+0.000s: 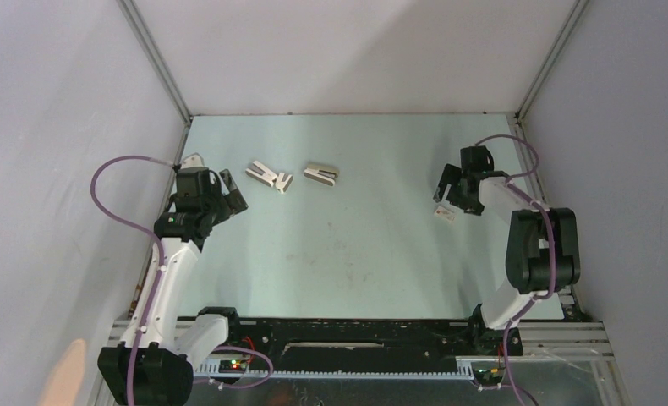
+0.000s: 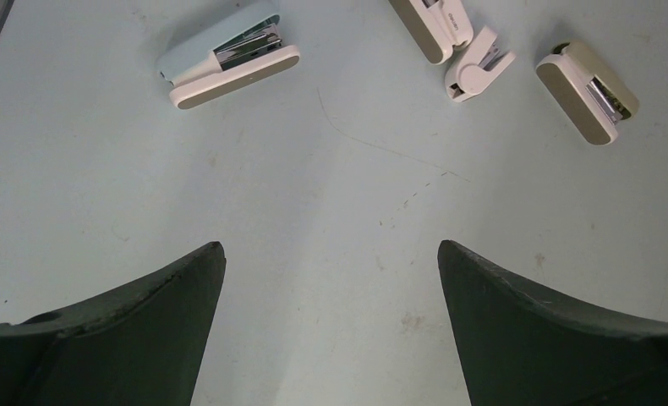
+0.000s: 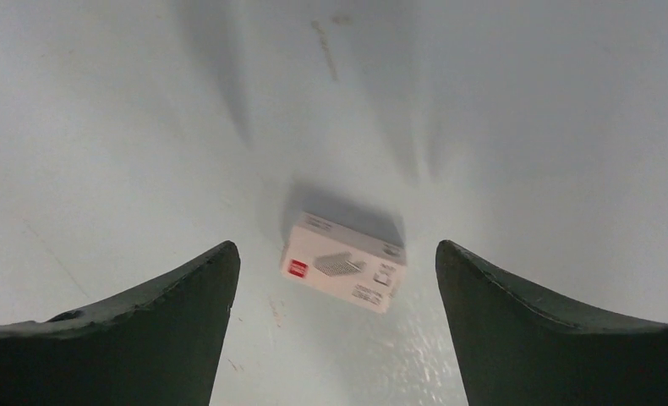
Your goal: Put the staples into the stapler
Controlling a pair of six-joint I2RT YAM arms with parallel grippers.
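Right pincer point(image 3: 335, 245) hovers wide-spread over the staples point(image 3: 344, 264) — not touching.

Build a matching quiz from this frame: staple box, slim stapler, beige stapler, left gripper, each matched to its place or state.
1 staple box
2 slim stapler
3 beige stapler
4 left gripper

A open, holding nothing
B far left edge of the table
C under the open right gripper
D far mid-table, rightmost stapler

Pairs: 1-C, 2-B, 3-D, 4-A
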